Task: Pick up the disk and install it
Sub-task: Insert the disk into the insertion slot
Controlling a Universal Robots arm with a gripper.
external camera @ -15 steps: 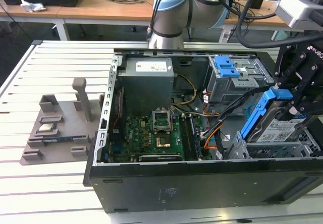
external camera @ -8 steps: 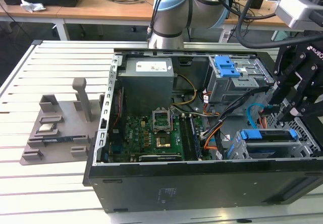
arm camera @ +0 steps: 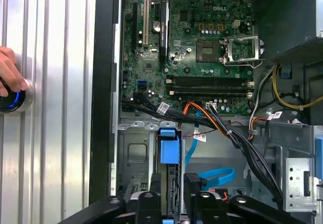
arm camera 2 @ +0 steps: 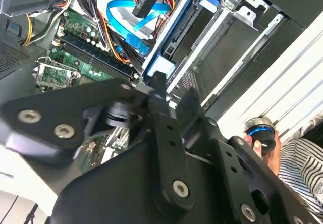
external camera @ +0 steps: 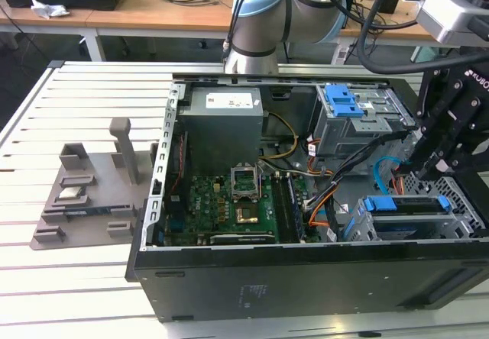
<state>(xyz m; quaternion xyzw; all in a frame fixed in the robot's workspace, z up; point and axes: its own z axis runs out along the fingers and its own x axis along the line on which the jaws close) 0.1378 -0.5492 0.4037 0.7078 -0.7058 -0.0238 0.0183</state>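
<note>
I have the gripper (arm camera: 169, 204) over the drive bay (external camera: 458, 224). The disk (arm camera: 169, 156) sits edge-up between my jaws, long axis running 12 to 6; they look narrowed on it, though I cannot tell for sure.

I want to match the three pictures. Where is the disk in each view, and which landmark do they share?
Exterior view: the disk sits in the bay at the case's near corner, toward the exterior view's right.
First wrist view: the disk stands on edge in the bay.
Second wrist view: the disk is beside the blue cable.
Shared landmark: the socket.
</note>
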